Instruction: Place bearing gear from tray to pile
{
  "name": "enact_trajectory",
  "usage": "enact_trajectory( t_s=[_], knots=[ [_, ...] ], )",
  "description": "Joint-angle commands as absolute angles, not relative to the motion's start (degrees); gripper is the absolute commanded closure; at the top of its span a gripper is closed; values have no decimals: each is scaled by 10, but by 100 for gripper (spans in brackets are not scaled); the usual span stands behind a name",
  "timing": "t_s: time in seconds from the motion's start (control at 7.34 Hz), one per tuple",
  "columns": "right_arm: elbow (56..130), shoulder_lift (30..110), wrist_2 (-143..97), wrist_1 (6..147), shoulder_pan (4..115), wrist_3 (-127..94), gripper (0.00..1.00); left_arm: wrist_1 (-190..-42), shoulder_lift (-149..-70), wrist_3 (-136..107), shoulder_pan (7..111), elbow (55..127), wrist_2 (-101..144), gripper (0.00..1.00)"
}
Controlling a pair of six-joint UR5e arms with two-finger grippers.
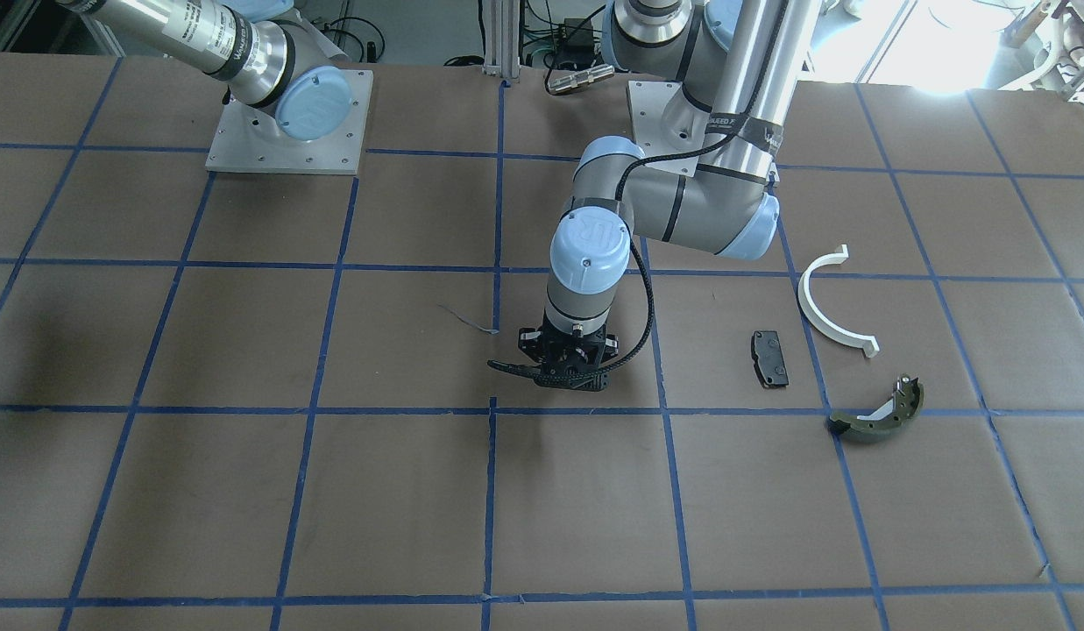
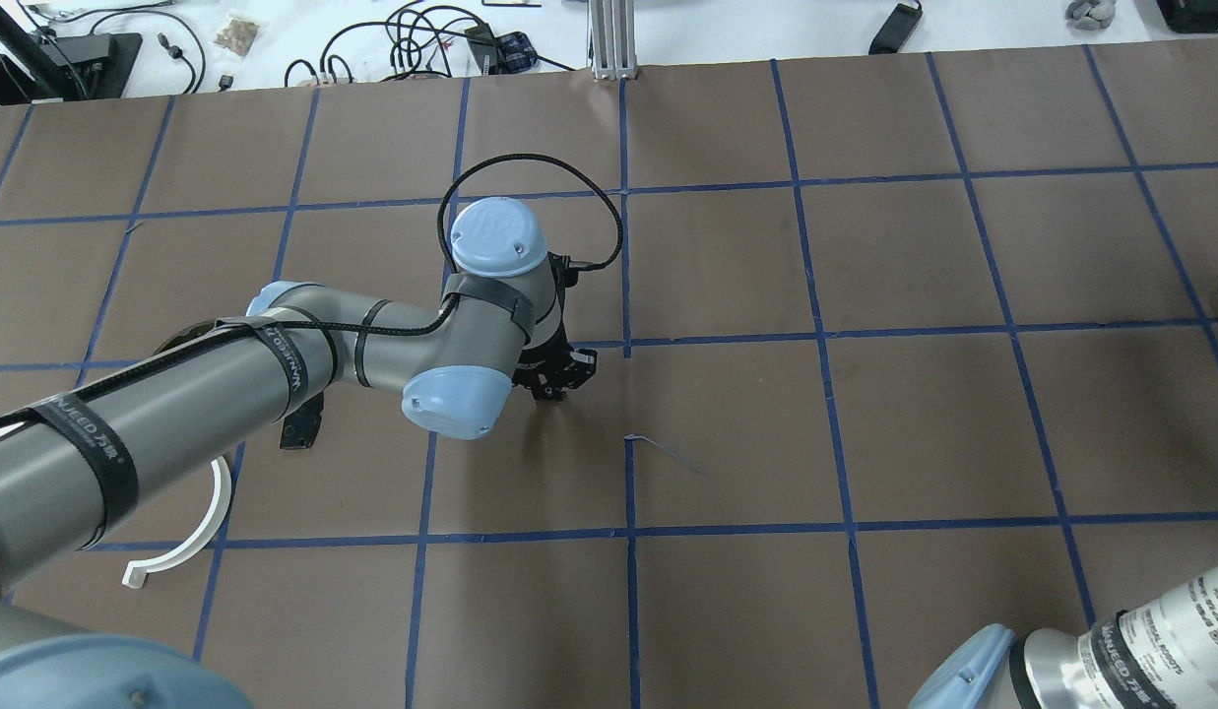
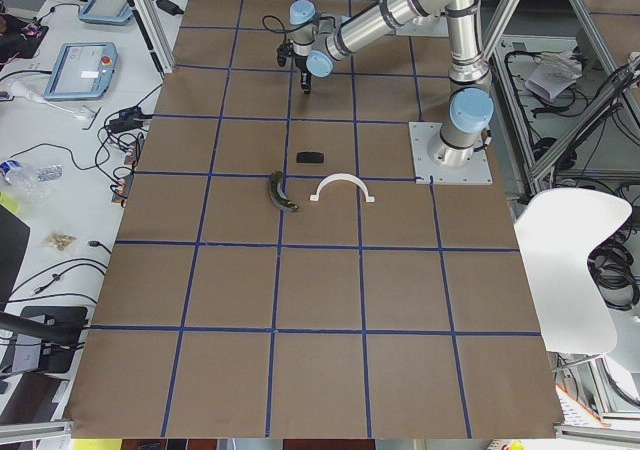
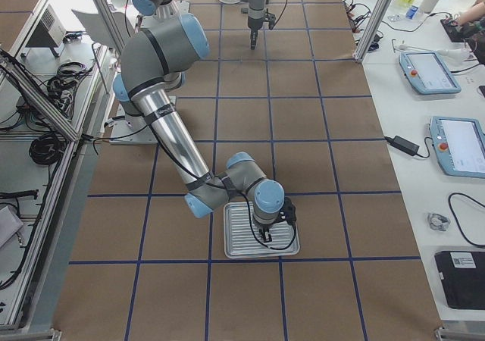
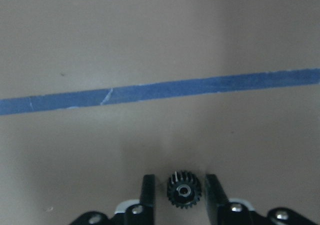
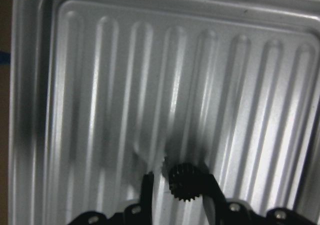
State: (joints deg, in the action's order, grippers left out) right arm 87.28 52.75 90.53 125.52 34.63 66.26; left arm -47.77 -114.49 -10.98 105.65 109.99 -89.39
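In the left wrist view a small black bearing gear lies flat on the brown paper between my left gripper's fingers, with a gap on each side. That gripper is low at the table's middle and open. The pile lies about one grid square to its side: black pad, white half-ring arc and olive-green shoe. My right gripper is low in the ribbed metal tray, open around a second black gear that sits against one finger.
Blue tape lines divide the brown paper into squares. A small tear in the paper lies beside the left gripper. The tray sits at the robot's right end of the table. Arm base plates stand at the robot's edge.
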Motion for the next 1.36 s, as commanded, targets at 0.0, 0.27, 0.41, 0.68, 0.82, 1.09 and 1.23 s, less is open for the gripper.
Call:
enact_trajectory(
  t_s=[0.0, 0.27, 0.41, 0.68, 0.82, 1.09, 1.23],
  knots=[
    [873, 529, 905, 1255, 346, 664, 68, -476, -1143, -108, 1055, 1093, -893, 100],
    [874, 532, 906, 1251, 347, 664, 85, -489, -1124, -89, 1033, 1070, -893, 100],
    [875, 539, 906, 1248, 349, 664, 90, -513, -1117, -87, 1014, 1070, -894, 100],
    [895, 590, 915, 1224, 382, 660, 93, -570, -1085, 6, 939, 1073, -898, 100],
    [903, 618, 916, 1223, 416, 657, 97, -594, -1071, 96, 881, 1076, -898, 100],
    [937, 660, 911, 1190, 484, 582, 100, -614, -1059, 246, 784, 1078, -899, 100],
    [967, 688, 904, 1191, 538, 513, 100, -620, -1056, 314, 735, 1079, -899, 100]
  ],
)
